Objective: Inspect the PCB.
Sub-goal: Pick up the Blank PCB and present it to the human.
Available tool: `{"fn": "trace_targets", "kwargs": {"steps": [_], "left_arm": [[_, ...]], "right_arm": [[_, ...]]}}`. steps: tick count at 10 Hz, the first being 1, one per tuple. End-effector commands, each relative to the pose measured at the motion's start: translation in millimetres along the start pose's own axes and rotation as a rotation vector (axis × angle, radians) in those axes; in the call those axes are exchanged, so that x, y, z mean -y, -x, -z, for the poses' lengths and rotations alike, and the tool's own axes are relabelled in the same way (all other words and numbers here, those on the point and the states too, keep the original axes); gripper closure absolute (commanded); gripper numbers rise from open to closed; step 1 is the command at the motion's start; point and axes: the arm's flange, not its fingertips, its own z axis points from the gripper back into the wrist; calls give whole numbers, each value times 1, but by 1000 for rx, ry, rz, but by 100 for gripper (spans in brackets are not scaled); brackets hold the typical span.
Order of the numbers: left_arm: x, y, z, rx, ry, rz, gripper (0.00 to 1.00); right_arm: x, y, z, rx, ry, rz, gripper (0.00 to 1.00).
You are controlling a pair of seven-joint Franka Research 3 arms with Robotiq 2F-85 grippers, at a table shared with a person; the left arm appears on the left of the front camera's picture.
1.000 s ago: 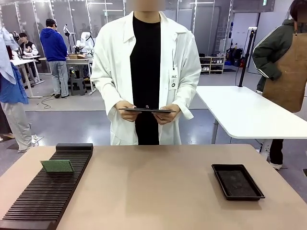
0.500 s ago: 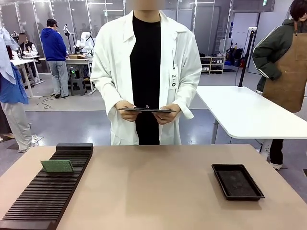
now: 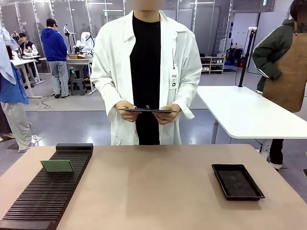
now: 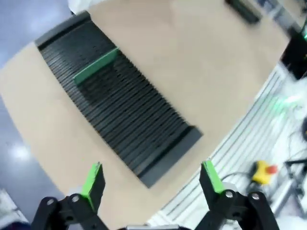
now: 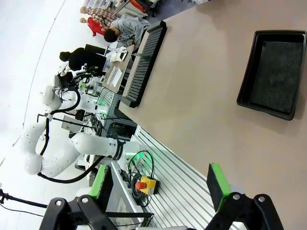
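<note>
1. Only the left gripper has moved since a second ago; we see every other thing in the same place.
2. On the left of the table (image 3: 153, 191) lies a long black rack (image 3: 48, 191) with many slots.
3. We see the PCB (image 3: 57, 166) standing on its edge in that rack, near the far end. It is small and green.
4. From the left wrist view we look down on the rack and the PCB. The left gripper (image 4: 152, 175) hangs high above them, touching nothing. Its green fingers (image 4: 94, 177) are wide apart.
5. In the middle, at the far side, a person in a white coat holds a flat dark thing (image 3: 146, 109) level with both hands.
6. On the right of the table sits a black tray (image 3: 237, 182), well apart from the rack.
7. From the right wrist view we see the right gripper (image 5: 159, 179) up in the air above the near edge of the table. Its fingers are wide apart too, with nothing between them.
</note>
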Motion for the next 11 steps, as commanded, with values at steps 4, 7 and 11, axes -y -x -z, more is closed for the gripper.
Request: {"fn": "trace_targets", "kwargs": {"steps": [4,7,11], "left_arm": [[19,-62,92,-259,-291,542,0],[20,-64,130,-297,-278,640,0],[20,-87,117,-309,-246,644,0]], "right_arm": [[-1,0,-1,2,-7,-9,0],[-1,0,-1,2,-7,-9,0],[-1,0,-1,2,-7,-9,0]]}}
